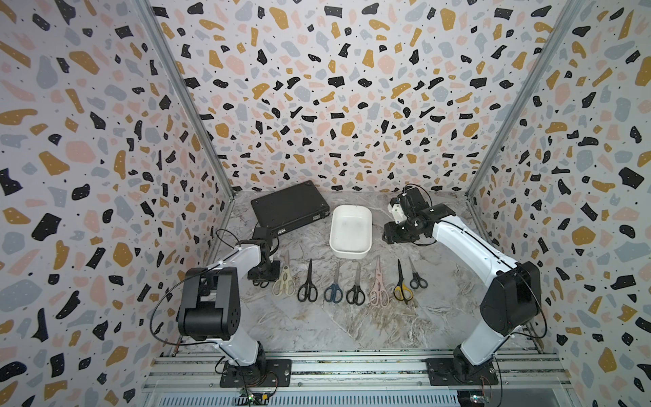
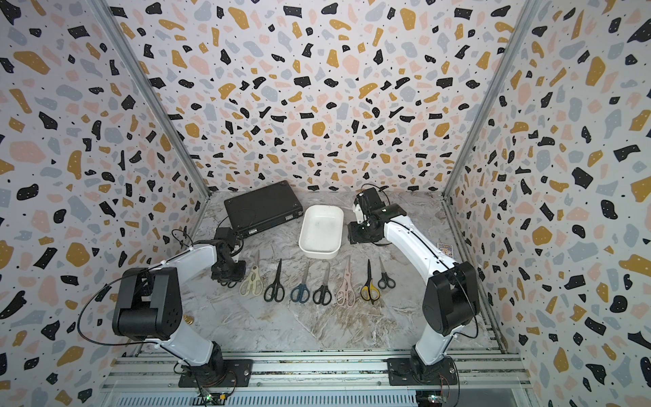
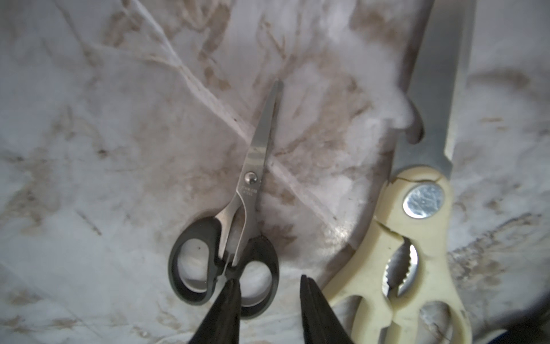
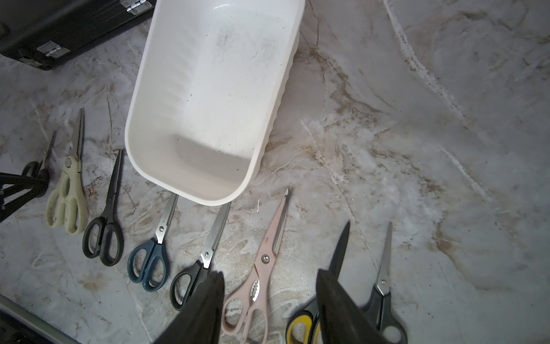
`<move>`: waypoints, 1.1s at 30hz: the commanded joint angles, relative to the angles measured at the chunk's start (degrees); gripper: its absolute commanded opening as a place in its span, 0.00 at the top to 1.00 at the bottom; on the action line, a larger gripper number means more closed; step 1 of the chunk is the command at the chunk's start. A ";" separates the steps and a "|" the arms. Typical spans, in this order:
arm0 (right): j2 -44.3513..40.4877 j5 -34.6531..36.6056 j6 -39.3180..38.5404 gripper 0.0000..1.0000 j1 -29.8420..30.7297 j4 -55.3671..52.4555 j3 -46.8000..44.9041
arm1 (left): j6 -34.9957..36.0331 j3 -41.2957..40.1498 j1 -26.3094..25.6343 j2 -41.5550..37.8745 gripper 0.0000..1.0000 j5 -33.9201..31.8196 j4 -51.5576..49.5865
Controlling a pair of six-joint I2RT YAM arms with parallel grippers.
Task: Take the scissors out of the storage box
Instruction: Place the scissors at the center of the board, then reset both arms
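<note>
The left gripper [image 3: 269,286] has its jaws apart over small black-handled scissors [image 3: 238,226] on the tabletop [image 1: 352,317], seemingly released. The right gripper [image 4: 269,286] hovers parted beside the empty storage box [image 1: 335,243].

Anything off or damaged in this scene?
Mostly tidy: scissors lie in a row on the table, white box empty. One oddity: the cream scissors show a crack in the plastic by the pivot rivet. A small black pair lies under the left pincer.

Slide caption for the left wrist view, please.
Left tool open over small black-handled scissors, lying beside cream shears.
</note>
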 commanded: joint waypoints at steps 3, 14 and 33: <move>-1.83 1.61 -1.14 0.44 0.17 -0.91 2.29 | -1.10 3.66 0.29 -7.92 0.56 2.67 -0.47; -7.96 7.52 -4.50 0.42 -10.48 12.08 -5.86 | -0.31 8.10 -3.84 -14.84 0.00 6.13 16.61; -13.46 23.82 -16.03 0.31 -22.50 61.24 -48.57 | 9.09 -10.53 -2.78 -11.59 0.00 -1.78 45.26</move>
